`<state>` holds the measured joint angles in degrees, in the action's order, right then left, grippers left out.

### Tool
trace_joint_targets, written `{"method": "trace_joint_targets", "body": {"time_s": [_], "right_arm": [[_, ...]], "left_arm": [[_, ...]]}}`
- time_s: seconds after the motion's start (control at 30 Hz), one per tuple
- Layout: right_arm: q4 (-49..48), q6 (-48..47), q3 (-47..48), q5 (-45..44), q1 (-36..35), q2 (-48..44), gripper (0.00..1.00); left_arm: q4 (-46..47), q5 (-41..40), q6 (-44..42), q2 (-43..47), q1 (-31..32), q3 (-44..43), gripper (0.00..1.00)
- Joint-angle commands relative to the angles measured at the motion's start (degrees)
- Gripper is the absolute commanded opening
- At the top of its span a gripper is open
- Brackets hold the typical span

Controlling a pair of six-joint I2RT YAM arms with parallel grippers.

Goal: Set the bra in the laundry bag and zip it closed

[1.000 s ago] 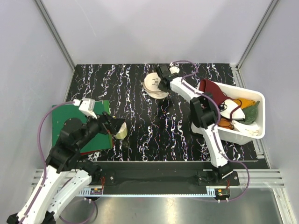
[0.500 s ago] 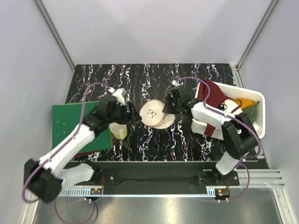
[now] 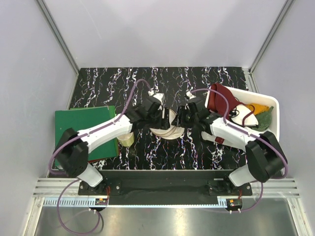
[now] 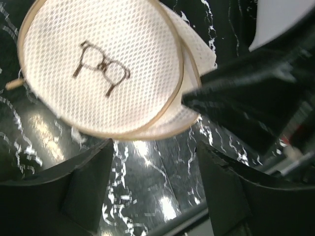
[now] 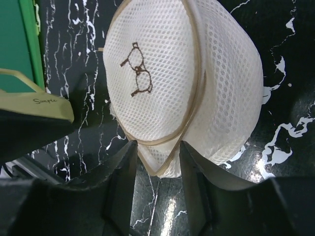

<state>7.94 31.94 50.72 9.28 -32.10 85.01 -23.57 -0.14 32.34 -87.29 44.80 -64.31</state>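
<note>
The laundry bag [image 3: 166, 130], a round cream mesh pouch with a small dark mark, lies on the black marbled table between my two grippers. The left gripper [image 3: 160, 119] is open and empty at its left edge; in the left wrist view the bag [image 4: 103, 69] lies just beyond the gripper [image 4: 155, 152]. The right gripper [image 3: 181, 119] is at its right edge. Its jaws stand apart with the bag's folded rim corner [image 5: 158, 164] between them; the right gripper [image 5: 157, 147] is open. The maroon bra [image 3: 221, 96] hangs over the far left corner of the white bin.
The white bin [image 3: 257, 143] at the right also holds orange [image 3: 259, 108], green [image 3: 266, 118] and white cloths. A cream-yellow cup [image 3: 127, 139] stands left of the bag, beside a green board [image 3: 81, 127]. Grey walls enclose the table.
The right gripper brought the bag from the far middle of the table toward the near middle. The left arm swung from the green board over to the bag's left side.
</note>
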Motion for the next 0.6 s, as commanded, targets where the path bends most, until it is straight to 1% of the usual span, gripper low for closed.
{"method": "trace_joint_targets", "body": {"time_s": [0.0, 0.07, 0.1, 0.13, 0.17, 0.23, 0.33, 0.4, 0.47, 0.57], "right_arm": [[-0.56, 0.75, -1.67, 0.31, 0.02, -3.27, 0.47], [0.05, 1.19, -2.2, -0.05, -0.07, -3.8, 0.44], [-0.03, 1.28, -2.64, 0.04, 0.02, -3.8, 0.33], [0.05, 1.19, -2.82, -0.05, 0.02, -3.63, 0.28], [0.05, 1.19, -2.91, -0.14, 0.02, -3.36, 0.26], [0.05, 1.1, -2.82, -0.49, 0.02, -2.4, 0.26], [0.05, 1.1, -2.47, -0.23, 0.02, -1.17, 0.28], [0.23, 1.1, -2.12, -0.4, -0.07, -0.73, 0.28], [0.23, 1.28, -2.2, -0.49, 0.02, -0.37, 0.27], [0.23, 2.07, -2.29, -0.23, -0.07, -0.29, 0.22]], "left_arm": [[1.51, -6.88, -4.64, -6.47, 3.01, -5.29, 0.66], [1.51, -9.78, -5.79, -9.03, 3.54, -6.35, 0.62], [1.6, -10.4, -6.49, -10.0, 3.81, -6.61, 0.61], [1.6, -10.93, -6.85, -10.79, 3.89, -6.96, 0.61], [1.69, -10.93, -7.28, -12.37, 3.9, -7.57, 0.61], [2.04, -11.19, -8.25, -13.61, 4.07, -8.19, 0.61], [3.09, -10.76, -9.05, -15.19, 4.68, -8.72, 0.67], [3.79, -10.93, -9.13, -16.16, 4.95, -8.99, 0.68], [4.06, -11.55, -9.05, -17.47, 5.04, -9.16, 0.68], [4.41, -11.55, -9.31, -19.67, 5.04, -9.69, 0.68]]}}
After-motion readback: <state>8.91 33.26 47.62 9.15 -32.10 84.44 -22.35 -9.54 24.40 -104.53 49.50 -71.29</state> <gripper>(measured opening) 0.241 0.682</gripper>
